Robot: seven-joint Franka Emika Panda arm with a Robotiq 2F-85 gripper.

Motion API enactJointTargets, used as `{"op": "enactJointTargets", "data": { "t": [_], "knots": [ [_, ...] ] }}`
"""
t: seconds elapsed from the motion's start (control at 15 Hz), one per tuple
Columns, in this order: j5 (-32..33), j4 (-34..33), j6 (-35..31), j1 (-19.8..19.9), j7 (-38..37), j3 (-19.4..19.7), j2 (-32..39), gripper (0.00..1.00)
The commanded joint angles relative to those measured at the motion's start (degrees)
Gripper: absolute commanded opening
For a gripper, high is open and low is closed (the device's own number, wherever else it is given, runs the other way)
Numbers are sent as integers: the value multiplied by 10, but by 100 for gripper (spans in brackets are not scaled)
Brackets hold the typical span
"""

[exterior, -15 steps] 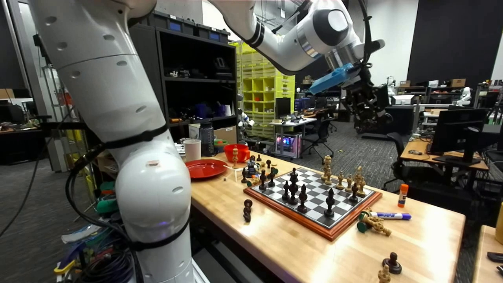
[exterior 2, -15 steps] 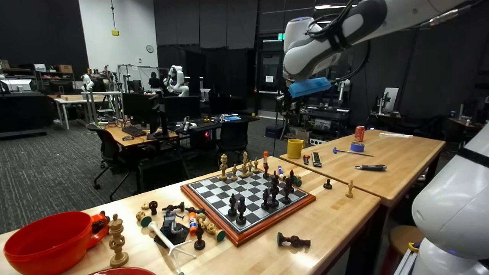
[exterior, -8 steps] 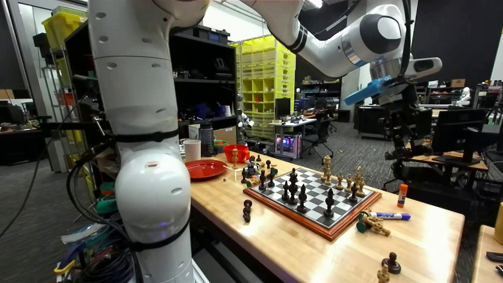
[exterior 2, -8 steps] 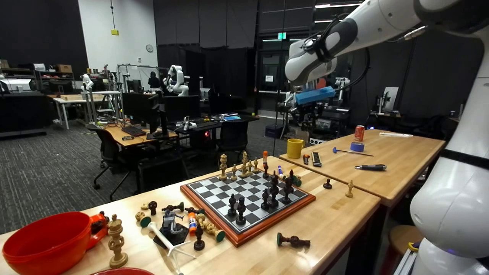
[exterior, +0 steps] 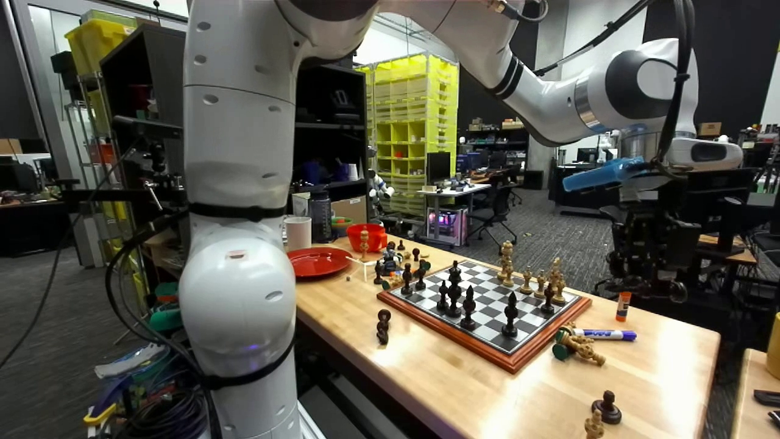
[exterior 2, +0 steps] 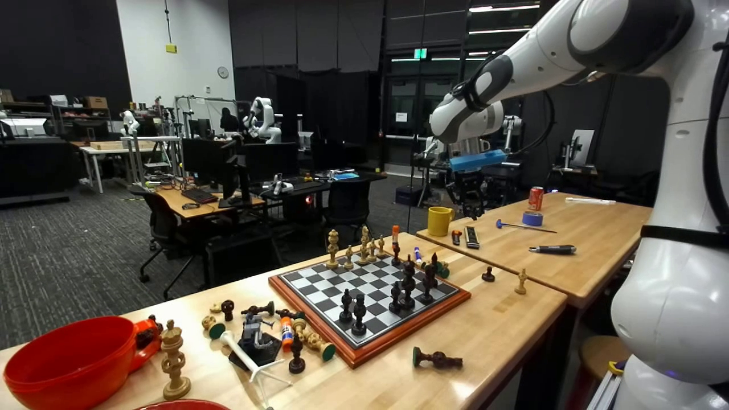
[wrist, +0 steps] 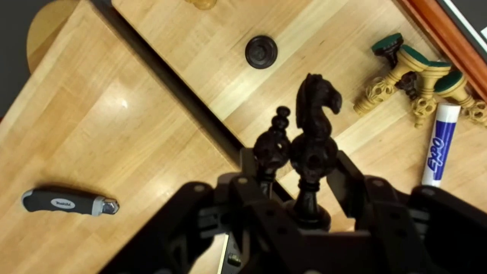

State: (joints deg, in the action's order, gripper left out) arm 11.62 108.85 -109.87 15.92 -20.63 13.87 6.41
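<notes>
My gripper [wrist: 293,161] is shut on two dark chess pieces squeezed side by side in the wrist view. One is a dark knight [wrist: 315,154] against the right finger; the other is a slimmer dark piece with a beaded top [wrist: 272,150] against the left finger. The gripper shows in both exterior views [exterior: 643,289] [exterior 2: 472,213], up in the air, with the held pieces too dark to make out there. Below in the wrist view are a dark pawn [wrist: 261,52], several fallen pieces [wrist: 384,85], a marker [wrist: 441,146] and the chessboard edge [wrist: 445,34].
The chessboard [exterior: 448,332] carries several standing pieces. A glue stick [exterior: 623,306], a red cup [exterior: 368,236] and a red plate [exterior: 318,262] stand around it. A second table holds a yellow mug [exterior 2: 438,221], a box cutter [exterior 2: 552,249], blue tape [exterior 2: 532,218] and a can [exterior 2: 536,199].
The arm has swung and lowered; the gripper has moved right and down in both exterior views, toward the end of the table near the second table. The things on the tables have not moved.
</notes>
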Motion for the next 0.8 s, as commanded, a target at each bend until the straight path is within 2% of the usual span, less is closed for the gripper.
{"op": "enactJointTargets", "data": {
  "t": [0.0,0.33,0.47,0.53,0.6,0.67,0.73],
  "knots": [
    [-50,-38,36,6,46,12,37,25],
    [-102,-61,24,21,124,19,85,25],
    [-103,-60,11,24,150,18,91,25],
    [-98,-63,15,22,157,17,85,25],
    [-92,-52,11,18,133,20,89,25],
    [-92,-54,11,18,135,20,92,50],
    [-92,-54,11,18,135,20,93,50]
  ]
}}
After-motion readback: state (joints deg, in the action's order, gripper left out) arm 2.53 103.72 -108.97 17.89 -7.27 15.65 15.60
